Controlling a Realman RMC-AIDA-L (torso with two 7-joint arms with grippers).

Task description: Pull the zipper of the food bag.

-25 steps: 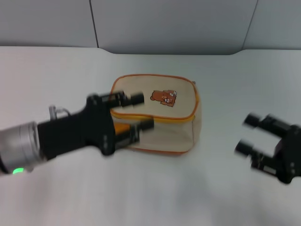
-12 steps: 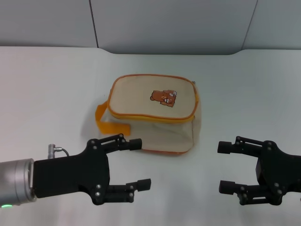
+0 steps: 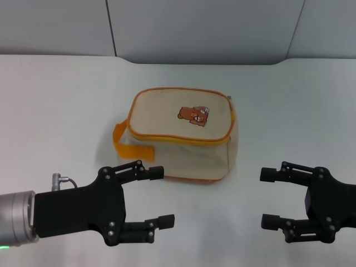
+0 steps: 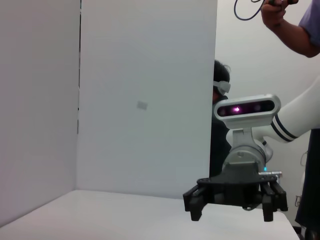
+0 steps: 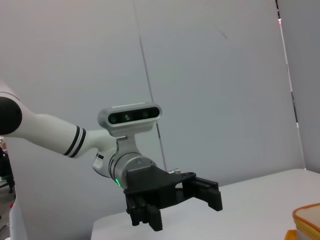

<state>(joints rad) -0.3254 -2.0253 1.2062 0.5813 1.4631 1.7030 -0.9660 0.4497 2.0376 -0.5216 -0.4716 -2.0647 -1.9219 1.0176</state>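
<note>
**Both grippers wide, bag untouched between them**

From the head view we start at the left, where the left gripper point(image 3: 159, 197) hangs low over the white table point(image 3: 55, 111) with its fingers point(image 3: 149, 171) spread wide and nothing between them. Its upper finger points toward the food bag's near lower corner but stays apart from the fabric. In the right wrist view we see that same left gripper point(image 5: 172, 207) from the far side, jaws parted, above the table edge.

Moving to the middle, the food bag point(image 3: 183, 133) sits upright on the table, bear print point(image 3: 194, 115) on its top panel. An orange strap handle point(image 3: 129, 144) loops out from its left side. The zipper point(image 3: 183, 140) runs as an orange track around the top panel's edge; a small silver pull tab point(image 3: 229, 98) shows at the far right corner.

At the right, the right gripper point(image 3: 270, 198) hovers near the bag's right side, well clear of it, also held wide and empty. In the left wrist view we see the right gripper point(image 4: 232, 207) facing us, fingers apart.
</note>
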